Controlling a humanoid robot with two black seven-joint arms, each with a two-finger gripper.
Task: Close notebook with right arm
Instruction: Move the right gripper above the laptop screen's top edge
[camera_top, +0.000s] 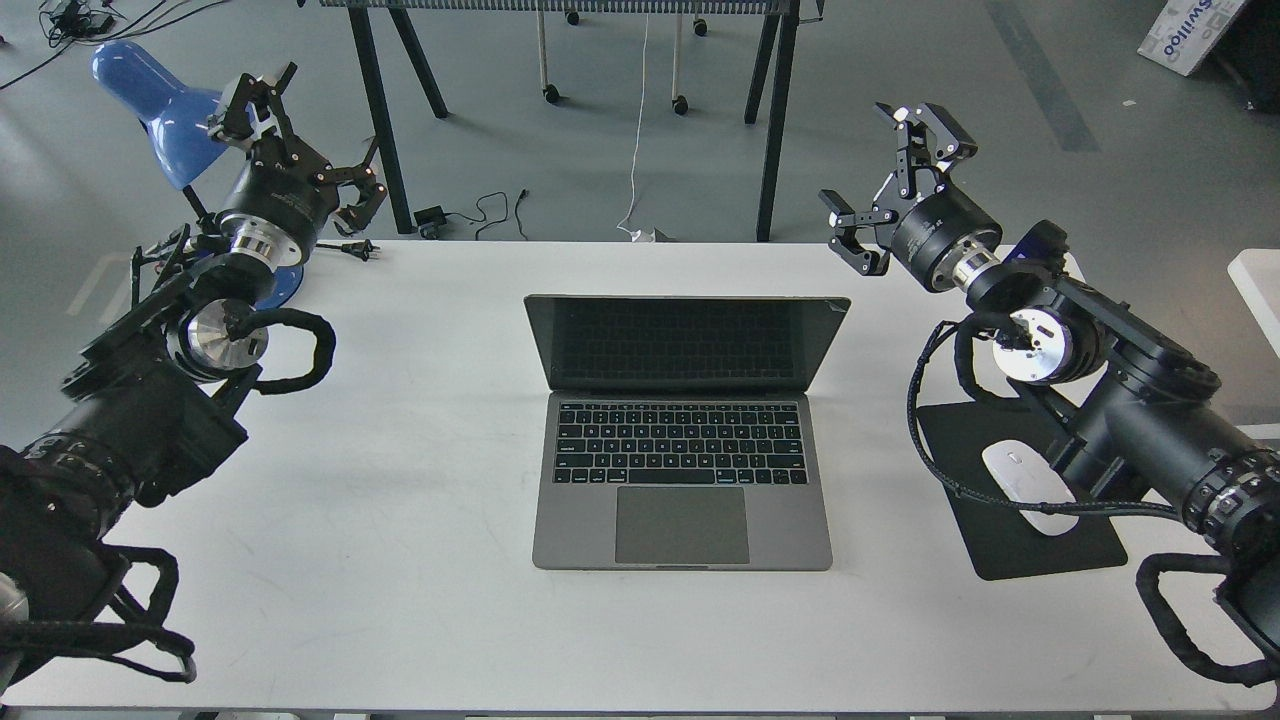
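Observation:
The notebook (683, 470) is a slim grey metal laptop in the middle of the white table (420, 520). It stands open with its dark screen (686, 343) upright and facing me, black keys and large trackpad showing. My right gripper (890, 180) is open and empty, held above the table's far edge, just beyond the screen's top right corner and apart from it. My left gripper (300, 140) is open and empty, raised at the far left next to the blue lamp (150, 100).
A black mouse pad (1010, 540) with a white mouse (1025, 480) lies right of the notebook, partly under my right arm. The lamp's base and a plug cable lie at the table's far left edge. Black table legs and cables stand behind the table.

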